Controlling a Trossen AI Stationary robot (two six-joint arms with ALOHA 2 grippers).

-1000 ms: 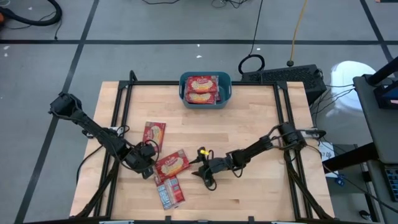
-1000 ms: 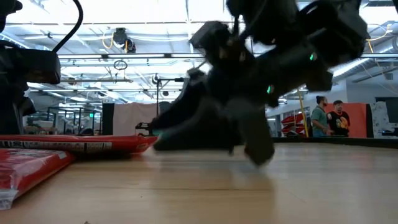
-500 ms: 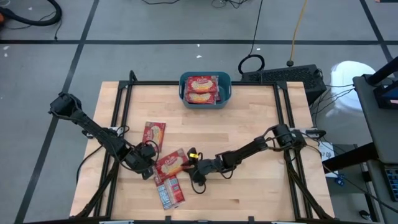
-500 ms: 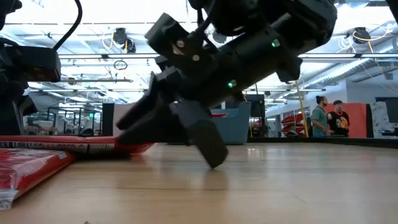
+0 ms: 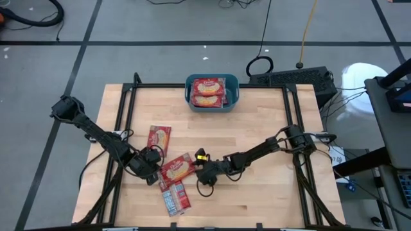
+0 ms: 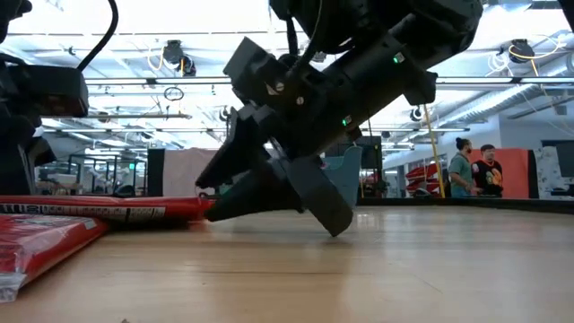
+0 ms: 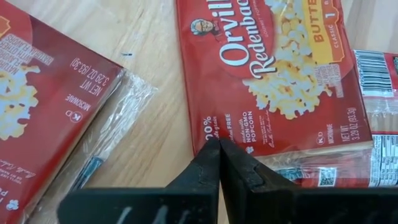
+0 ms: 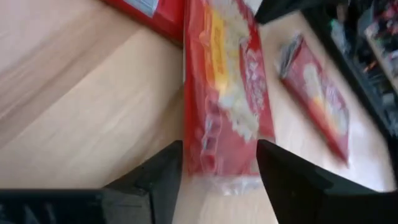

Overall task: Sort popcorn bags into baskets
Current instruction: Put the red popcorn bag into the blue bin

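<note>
Since a second ago the right gripper (image 5: 200,175) has slid leftward across the wooden table (image 5: 257,128) to the end of the middle popcorn bag (image 5: 178,169). Its wrist view shows what the overhead cannot: the two dark fingers (image 8: 289,180) stand apart on either side of that bag's (image 8: 225,93) clear-wrapped end, not yet closed on it. From above, this bag lies face up near the front, between a second bag (image 5: 158,138) behind it and a third bag (image 5: 175,197) turned back-up in front.

The left wrist view alone gives readable print: "Orville Redenbacher's" cut off at the frame edge, "BUTTER", "CLASSIC", "NON-GMO POPCORN" and "NET WT 3.29 OZ (93.3G)" on the middle bag (image 7: 273,81), with "NET WT 3.29 OZ" also on the neighbouring bag (image 7: 50,112) (seen upside down). The left gripper (image 7: 219,149) is pressed fully shut, empty, its tips at the middle bag's edge.

At the table's far edge, the teal basket (image 5: 234,84) holds two bags (image 5: 208,92), label up. Only the low view shows two people (image 6: 473,170) standing far behind.
</note>
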